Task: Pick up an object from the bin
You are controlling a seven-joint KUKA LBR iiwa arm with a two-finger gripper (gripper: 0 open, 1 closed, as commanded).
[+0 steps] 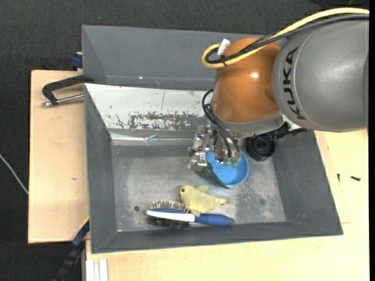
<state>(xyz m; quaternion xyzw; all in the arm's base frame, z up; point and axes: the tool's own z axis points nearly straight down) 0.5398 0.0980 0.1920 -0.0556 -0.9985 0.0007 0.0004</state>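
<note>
Metal gripper (215, 156) low inside grey metal bin (126, 180), near middle of floor, below orange wrist cover. Tip over left rim of round blue plastic bowl-shaped thing (237, 172); contact unclear. Jaw state: cannot tell, tip too cluttered. Small dark green piece (202, 170) just beside blue thing's left edge, under gripper. Near front wall: pale yellow soft toy (202, 199) touching blue-handled brush with white head and dark bristles (187, 217); both apart from gripper.
</note>
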